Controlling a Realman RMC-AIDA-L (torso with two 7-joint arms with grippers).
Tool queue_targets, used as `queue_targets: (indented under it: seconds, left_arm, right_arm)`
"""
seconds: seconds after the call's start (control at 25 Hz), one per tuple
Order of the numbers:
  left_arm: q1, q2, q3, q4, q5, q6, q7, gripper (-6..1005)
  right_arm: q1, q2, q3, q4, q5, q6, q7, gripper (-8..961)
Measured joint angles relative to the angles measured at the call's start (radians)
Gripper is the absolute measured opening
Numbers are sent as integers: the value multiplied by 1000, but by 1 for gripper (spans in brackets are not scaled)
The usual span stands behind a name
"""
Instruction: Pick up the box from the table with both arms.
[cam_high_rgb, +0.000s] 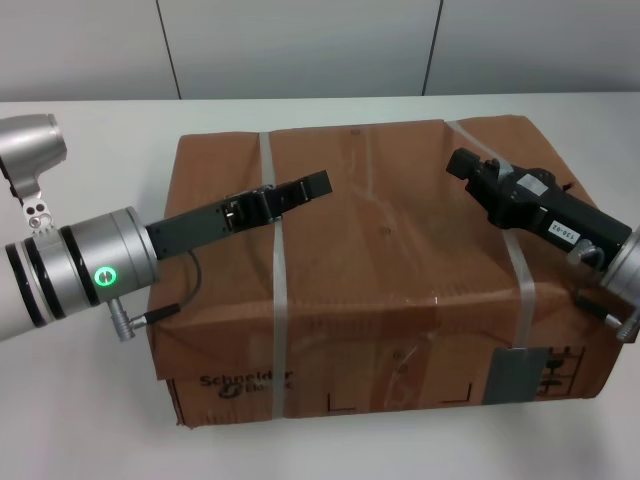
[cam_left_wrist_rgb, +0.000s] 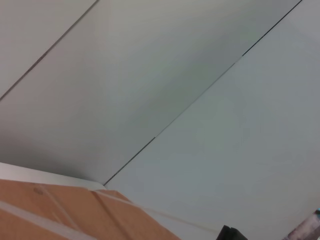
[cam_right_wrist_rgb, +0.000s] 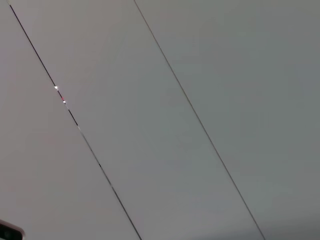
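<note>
A large brown cardboard box (cam_high_rgb: 380, 270) sits on a white tabletop (cam_high_rgb: 100, 125), filling most of the head view. Its long axis runs left to right across the robot's front. Two whitish plastic straps (cam_high_rgb: 275, 300) cross it from back to front, and black print and a grey label (cam_high_rgb: 515, 375) show on the side facing the robot.

Both arms reach in over the top of the box rather than beside it. The left gripper (cam_high_rgb: 310, 187) stretches from the left edge toward the middle, above the left strap. The right gripper (cam_high_rgb: 465, 163) comes in from the right, above the top near the right strap. Whether either touches the cardboard cannot be told. Neither holds anything that can be seen. Whether the jaws of either gripper are spread or closed cannot be told from these views.

The left wrist view shows mostly a pale wall, with a corner of the box low in the picture. The right wrist view shows only wall panels.

The relation that matters: the box lies below and between the two grippers, and its short ends lie outward of each of them. A two-arm lift likely needs each gripper at its own end, pressing inward. Both arms look about equally near the box.
</note>
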Motion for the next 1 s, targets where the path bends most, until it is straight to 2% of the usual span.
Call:
queue_targets:
  seconds: [1.0]
  left_arm:
    - [0, 0, -1, 3, -4, 0, 0, 98]
  right_arm:
    - [-2, 0, 0, -6, 0, -12, 0, 49]
